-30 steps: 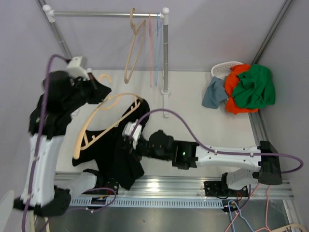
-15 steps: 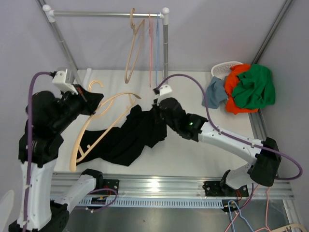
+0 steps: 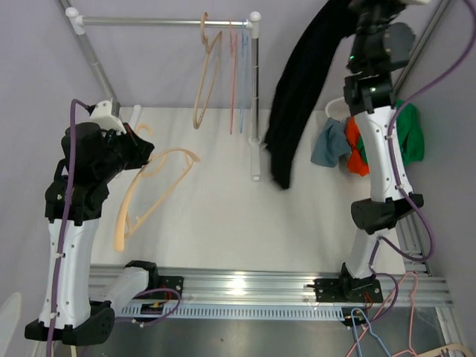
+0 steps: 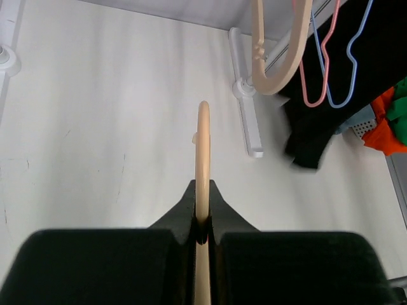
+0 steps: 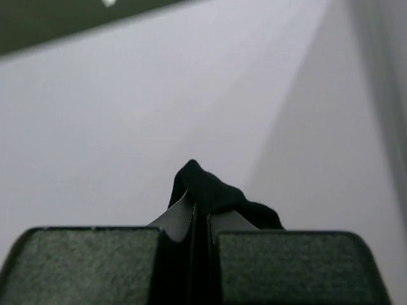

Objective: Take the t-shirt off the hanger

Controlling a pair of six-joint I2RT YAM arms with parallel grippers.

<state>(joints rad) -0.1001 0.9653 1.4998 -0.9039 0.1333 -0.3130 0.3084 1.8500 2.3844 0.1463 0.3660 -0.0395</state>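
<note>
The black t-shirt point(image 3: 301, 89) hangs free in the air at the upper right, clear of the hanger, its lower end just above the table. My right gripper point(image 5: 202, 213) is raised high near the top edge of the top view and is shut on a fold of the black t-shirt point(image 5: 206, 190). My left gripper point(image 3: 141, 149) is shut on the beige wooden hanger point(image 3: 145, 193), which is bare and slants down toward the table. In the left wrist view the hanger point(image 4: 203, 159) runs straight out from between the shut fingers, and the t-shirt point(image 4: 331, 95) shows at the right.
A clothes rail point(image 3: 163, 21) at the back holds a beige hanger point(image 3: 204, 74), a pink one point(image 3: 231, 74) and a blue one point(image 3: 242, 74); its post point(image 3: 255, 97) stands mid-table. A white basket point(image 3: 346, 108) with green, orange and blue clothes point(image 3: 387, 137) sits at the right.
My right gripper has swung up and to the right, pulling the black t-shirt fully off the hanger into the air. The hanger in my left gripper is now bare.
</note>
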